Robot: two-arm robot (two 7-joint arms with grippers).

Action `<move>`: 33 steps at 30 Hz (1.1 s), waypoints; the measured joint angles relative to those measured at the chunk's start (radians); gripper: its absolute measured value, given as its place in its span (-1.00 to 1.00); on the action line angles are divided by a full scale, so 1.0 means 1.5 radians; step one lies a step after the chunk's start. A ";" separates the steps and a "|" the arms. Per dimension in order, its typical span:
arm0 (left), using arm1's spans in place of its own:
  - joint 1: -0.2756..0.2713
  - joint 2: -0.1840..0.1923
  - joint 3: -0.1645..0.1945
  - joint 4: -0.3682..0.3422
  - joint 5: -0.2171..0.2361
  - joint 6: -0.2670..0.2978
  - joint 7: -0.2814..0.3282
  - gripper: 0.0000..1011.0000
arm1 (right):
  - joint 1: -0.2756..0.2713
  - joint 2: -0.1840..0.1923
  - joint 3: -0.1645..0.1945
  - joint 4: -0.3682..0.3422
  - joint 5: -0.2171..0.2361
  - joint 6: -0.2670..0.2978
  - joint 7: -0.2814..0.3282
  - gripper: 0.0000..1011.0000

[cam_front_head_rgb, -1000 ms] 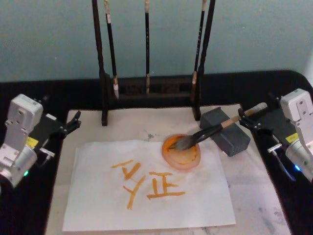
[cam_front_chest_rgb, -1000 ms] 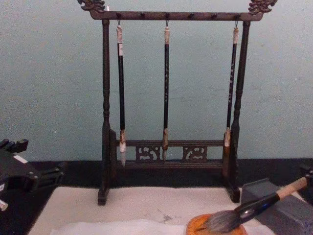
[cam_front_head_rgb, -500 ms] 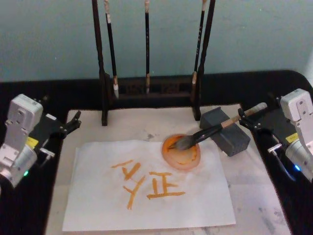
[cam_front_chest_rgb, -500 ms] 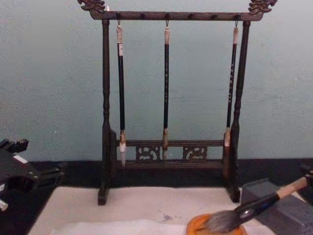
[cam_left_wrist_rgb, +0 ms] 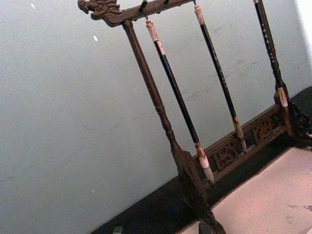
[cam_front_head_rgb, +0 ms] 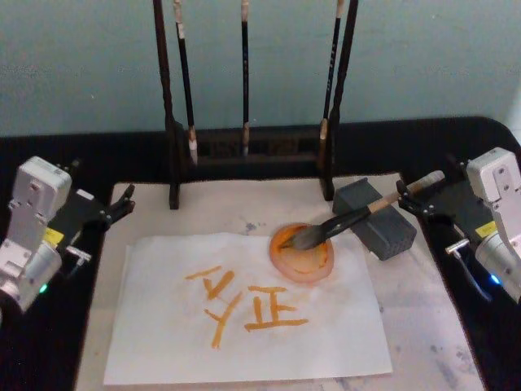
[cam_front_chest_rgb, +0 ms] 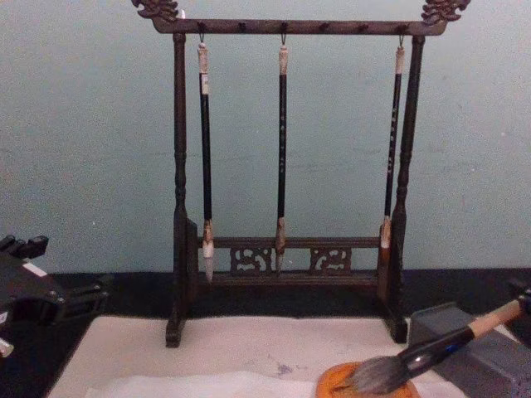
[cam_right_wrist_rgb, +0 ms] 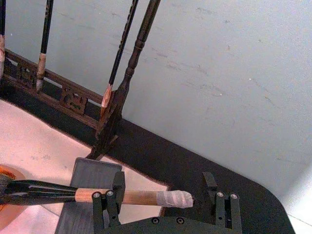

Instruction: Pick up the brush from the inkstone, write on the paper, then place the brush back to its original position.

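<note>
Head view shows the brush [cam_front_head_rgb: 366, 210] lying tilted across the grey block [cam_front_head_rgb: 387, 236]. Its bristles rest in the orange dish [cam_front_head_rgb: 285, 265] just left of the block, and its white-capped end reaches past the block's right side, between the spread fingers of the right gripper [cam_front_head_rgb: 427, 191], which do not pinch it. The paper [cam_front_head_rgb: 163, 342], marked with orange strokes, lies on the cream mat [cam_front_head_rgb: 423, 326] left of the block, and the left gripper [cam_front_head_rgb: 120, 205] sits well to the block's left, fingers spread.

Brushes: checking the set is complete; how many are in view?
4. Three thin ones hang on the rack: left, middle, right. The large brush rests on the grey block, head in the orange dish. None seems hidden.
</note>
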 joint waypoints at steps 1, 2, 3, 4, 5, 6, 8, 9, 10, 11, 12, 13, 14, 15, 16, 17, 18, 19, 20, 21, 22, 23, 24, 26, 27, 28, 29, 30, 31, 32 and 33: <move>0.000 0.000 0.000 0.000 0.000 0.000 0.000 1.00 | 0.000 0.000 0.000 0.000 0.000 0.000 0.000 0.98; 0.000 0.000 0.000 0.000 0.000 0.000 0.000 1.00 | 0.000 0.000 0.000 0.000 0.000 0.000 0.000 0.98; 0.000 0.000 0.000 0.000 0.000 0.000 0.000 1.00 | 0.000 0.000 0.001 0.000 0.000 0.000 0.000 0.98; 0.000 0.000 0.000 0.000 0.000 0.000 0.000 1.00 | -0.001 -0.001 0.002 0.000 0.000 0.000 0.001 0.98; 0.000 0.000 0.000 0.000 0.000 0.000 0.000 1.00 | -0.002 -0.002 0.004 -0.001 0.000 0.000 0.002 0.98; 0.000 0.000 0.000 0.000 0.000 0.000 0.000 1.00 | -0.004 -0.003 0.008 -0.003 0.001 0.002 0.004 0.98; 0.000 0.000 0.000 0.000 0.000 0.000 0.000 1.00 | -0.010 -0.005 0.017 -0.010 0.008 0.005 0.009 0.98; 0.000 0.000 0.000 0.000 0.000 0.000 0.000 1.00 | -0.012 -0.005 0.020 -0.013 0.011 0.007 0.012 0.98; 0.000 0.000 0.000 0.000 0.000 0.000 0.000 1.00 | -0.015 -0.005 0.023 -0.016 0.015 0.008 0.014 0.98; 0.000 0.000 0.000 0.000 0.000 0.000 0.000 1.00 | -0.020 -0.005 0.029 -0.024 0.023 0.011 0.019 0.98; 0.000 0.000 0.000 0.000 0.000 0.000 0.000 1.00 | -0.023 -0.005 0.034 -0.028 0.030 0.014 0.023 0.98; 0.000 0.000 0.000 0.000 0.000 0.000 0.000 1.00 | -0.026 -0.005 0.039 -0.033 0.038 0.017 0.027 0.98; 0.000 0.000 0.000 0.000 0.000 0.000 0.000 1.00 | -0.030 -0.005 0.044 -0.038 0.047 0.021 0.031 0.98; 0.000 0.000 0.000 0.000 0.000 0.000 0.000 1.00 | -0.034 -0.004 0.049 -0.043 0.056 0.025 0.036 0.98; 0.000 0.000 0.000 0.000 0.000 0.000 0.000 1.00 | -0.042 -0.005 0.061 -0.055 0.078 0.035 0.045 0.98; 0.000 0.000 0.000 0.000 0.000 0.000 0.000 1.00 | -0.046 -0.005 0.067 -0.060 0.090 0.042 0.050 0.98; 0.000 0.000 0.000 0.000 0.000 0.000 0.000 1.00 | -0.050 -0.005 0.074 -0.065 0.102 0.050 0.055 0.98; 0.000 0.000 0.000 0.000 0.000 0.000 0.000 1.00 | -0.057 -0.007 0.085 -0.074 0.130 0.069 0.068 0.98; 0.000 0.000 0.000 0.000 0.000 0.000 0.000 1.00 | -0.060 -0.009 0.092 -0.078 0.144 0.079 0.073 0.98; 0.000 0.000 0.000 0.000 0.000 0.000 0.000 1.00 | -0.062 -0.011 0.098 -0.081 0.158 0.089 0.079 0.98; 0.000 0.000 0.000 0.000 0.000 0.000 0.000 1.00 | -0.067 -0.015 0.110 -0.087 0.185 0.109 0.090 0.98; 0.000 0.000 0.000 0.000 0.000 0.000 0.000 1.00 | -0.069 -0.016 0.116 -0.089 0.199 0.120 0.096 0.98; 0.000 0.000 0.000 0.000 0.000 0.000 0.000 1.00 | -0.070 -0.018 0.121 -0.090 0.209 0.128 0.099 0.98; 0.000 0.000 0.000 0.000 0.000 0.000 0.000 1.00 | -0.075 -0.026 0.139 -0.096 0.252 0.166 0.113 0.98; 0.000 0.000 0.000 0.000 0.000 0.000 0.000 1.00 | -0.076 -0.029 0.145 -0.098 0.265 0.178 0.116 0.98; 0.000 0.000 0.000 0.000 0.000 0.000 0.000 1.00 | -0.077 -0.033 0.151 -0.099 0.280 0.193 0.119 0.98; 0.000 0.000 0.000 0.000 0.000 0.000 0.000 1.00 | -0.078 -0.040 0.162 -0.101 0.306 0.219 0.123 0.98; 0.000 0.000 0.000 0.000 0.000 0.000 0.000 1.00 | -0.079 -0.044 0.169 -0.101 0.320 0.232 0.125 0.98; 0.000 0.000 0.000 0.000 0.000 0.000 0.000 1.00 | -0.079 -0.048 0.175 -0.101 0.333 0.246 0.126 0.98; 0.000 0.000 0.000 0.000 0.000 0.000 0.000 1.00 | -0.079 -0.056 0.186 -0.100 0.363 0.274 0.128 0.98; 0.000 0.000 0.000 0.000 0.000 0.000 0.000 1.00 | -0.078 -0.060 0.191 -0.099 0.377 0.287 0.127 0.98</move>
